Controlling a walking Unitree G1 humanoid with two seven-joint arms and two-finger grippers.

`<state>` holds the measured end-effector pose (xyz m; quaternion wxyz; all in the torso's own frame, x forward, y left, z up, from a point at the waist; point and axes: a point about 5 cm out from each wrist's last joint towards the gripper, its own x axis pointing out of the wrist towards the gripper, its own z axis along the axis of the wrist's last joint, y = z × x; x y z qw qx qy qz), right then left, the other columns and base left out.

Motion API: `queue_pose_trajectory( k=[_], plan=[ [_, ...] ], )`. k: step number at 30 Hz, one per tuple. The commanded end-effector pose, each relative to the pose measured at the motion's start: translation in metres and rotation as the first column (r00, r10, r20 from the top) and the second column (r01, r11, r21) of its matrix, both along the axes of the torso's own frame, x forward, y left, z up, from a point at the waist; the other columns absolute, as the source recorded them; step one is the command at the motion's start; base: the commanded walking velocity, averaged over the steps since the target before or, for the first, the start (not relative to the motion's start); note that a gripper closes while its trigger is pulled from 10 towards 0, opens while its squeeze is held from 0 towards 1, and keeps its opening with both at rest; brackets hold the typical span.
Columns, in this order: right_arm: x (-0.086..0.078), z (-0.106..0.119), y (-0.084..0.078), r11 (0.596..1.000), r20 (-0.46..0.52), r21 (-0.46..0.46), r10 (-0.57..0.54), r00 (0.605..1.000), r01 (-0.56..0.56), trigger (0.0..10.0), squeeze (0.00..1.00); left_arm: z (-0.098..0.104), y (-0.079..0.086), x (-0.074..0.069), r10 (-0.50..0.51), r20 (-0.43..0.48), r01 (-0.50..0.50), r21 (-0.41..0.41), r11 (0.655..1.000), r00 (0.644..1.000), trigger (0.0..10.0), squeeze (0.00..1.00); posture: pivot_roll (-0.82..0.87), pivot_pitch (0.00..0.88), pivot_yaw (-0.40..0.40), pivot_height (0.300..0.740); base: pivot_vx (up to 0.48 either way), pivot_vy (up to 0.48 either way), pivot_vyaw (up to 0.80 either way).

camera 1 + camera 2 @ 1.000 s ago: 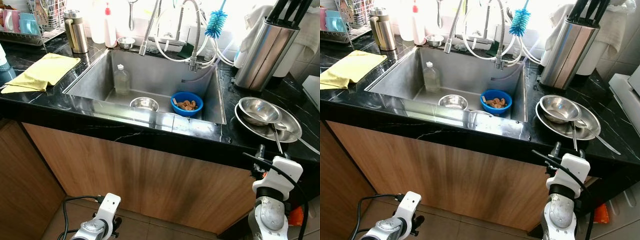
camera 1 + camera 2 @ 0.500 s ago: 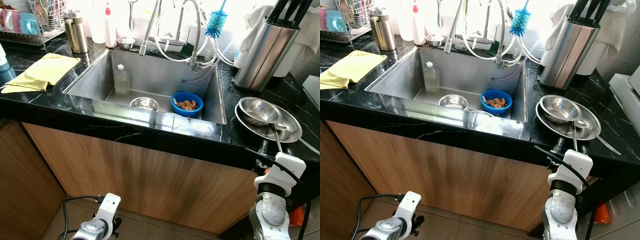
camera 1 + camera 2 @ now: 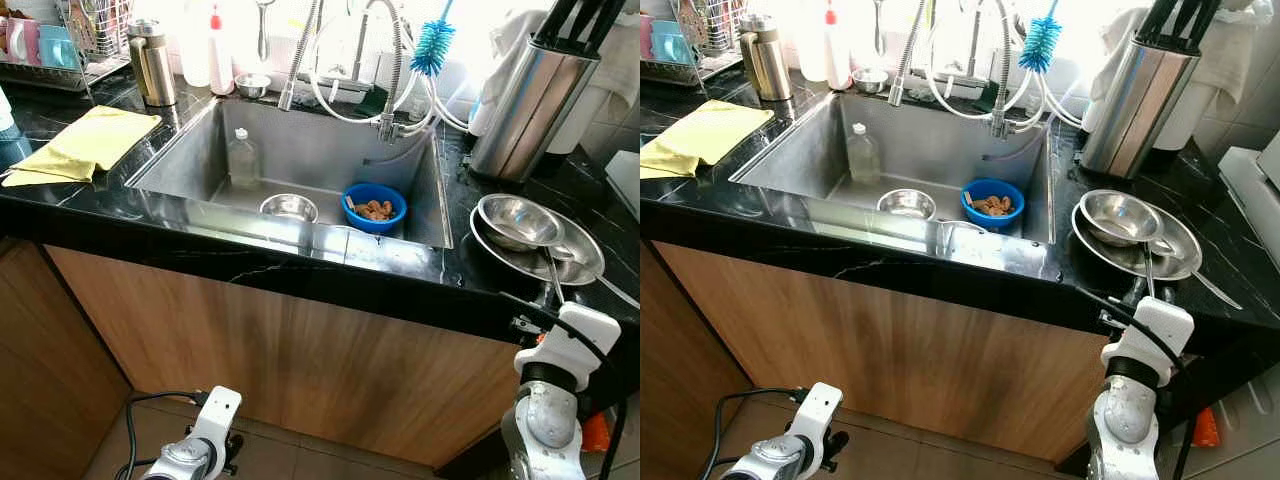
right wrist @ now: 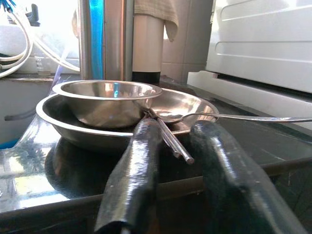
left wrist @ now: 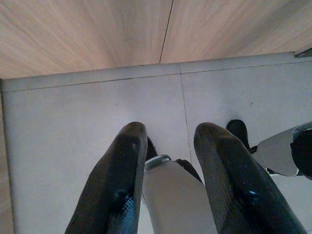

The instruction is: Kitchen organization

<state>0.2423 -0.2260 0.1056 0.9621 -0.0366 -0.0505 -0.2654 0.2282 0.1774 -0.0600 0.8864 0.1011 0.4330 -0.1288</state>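
Observation:
A steel bowl sits in a wide steel plate on the black counter, right of the sink. A spoon and thin metal handles rest on the plate and stick out over its front rim. My right gripper is open at the counter's front edge, level with the plate, with the handle ends between its fingers and no grip on them. My left gripper hangs open low over the floor tiles.
The sink holds a blue bowl of food, a small steel bowl and a plastic bottle. A steel utensil holder stands behind the plate. A yellow cloth, thermos and dish rack are at the left.
My right arm has shifted a little to the right and closer in to the plate's front rim. The left arm has stayed still.

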Motion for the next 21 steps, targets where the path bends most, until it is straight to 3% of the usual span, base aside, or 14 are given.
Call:
queue_pose_trajectory(
  k=[1,21],
  plan=[
    [0.0012,0.003,-0.0056,1.0,0.003,0.005,-0.027,1.0,0.027,0.0,0.0,-0.0016,-0.002,-0.002,-0.009,-0.011,0.009,0.002,1.0,1.0,10.0,0.0,0.18,0.039,-0.114,0.711,0.0,0.0,0.0],
    [0.0046,0.0117,-0.0105,0.997,0.026,-0.01,-0.073,0.997,0.074,0.0,0.0,-0.0018,-0.0024,-0.0021,0.001,-0.007,-0.001,0.002,1.0,1.0,10.0,0.0,0.18,0.033,-0.116,0.711,0.0,0.0,0.0]
  ],
)
